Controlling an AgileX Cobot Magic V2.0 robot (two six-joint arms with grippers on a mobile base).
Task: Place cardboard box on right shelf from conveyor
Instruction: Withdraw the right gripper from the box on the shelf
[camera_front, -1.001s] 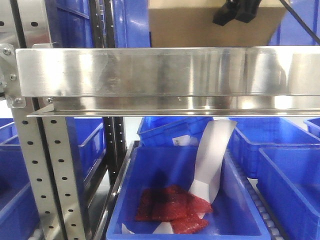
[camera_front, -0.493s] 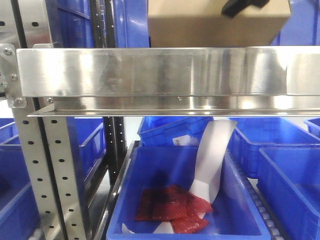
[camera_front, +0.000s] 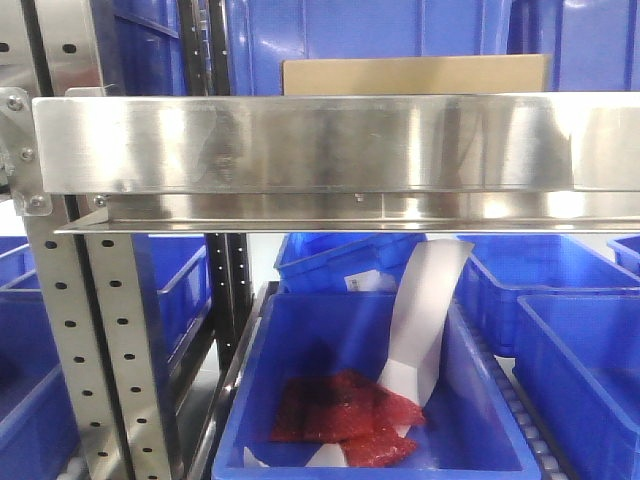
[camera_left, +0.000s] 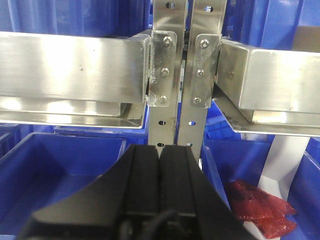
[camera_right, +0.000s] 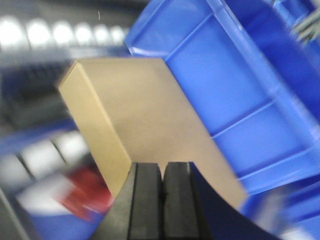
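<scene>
The cardboard box (camera_front: 415, 75) sits on the right shelf (camera_front: 300, 145), only its upper strip showing above the tall steel front lip, with a blue bin wall (camera_front: 400, 28) close behind it. Its long axis runs from 9 to 3 o'clock along the shelf, parallel to the lip. No jaws touch it in the front view, so the placing looks done.

The right gripper (camera_right: 161, 200) is the nearer one. In its wrist view the jaws are pressed together with nothing between them, and the box (camera_right: 145, 125) lies ahead of them at about 12 o'clock, stretching from 11 towards 4 o'clock. The picture is motion-blurred, so the gap between jaws and box cannot be judged exactly, though they appear apart.

The left gripper (camera_left: 160, 180) is also closed and empty, pointed at the perforated uprights (camera_left: 181, 75) at 12 o'clock, with the box partly in view at the right edge. Below the shelf a blue bin (camera_front: 370, 440) holds red packets (camera_front: 345, 410).
</scene>
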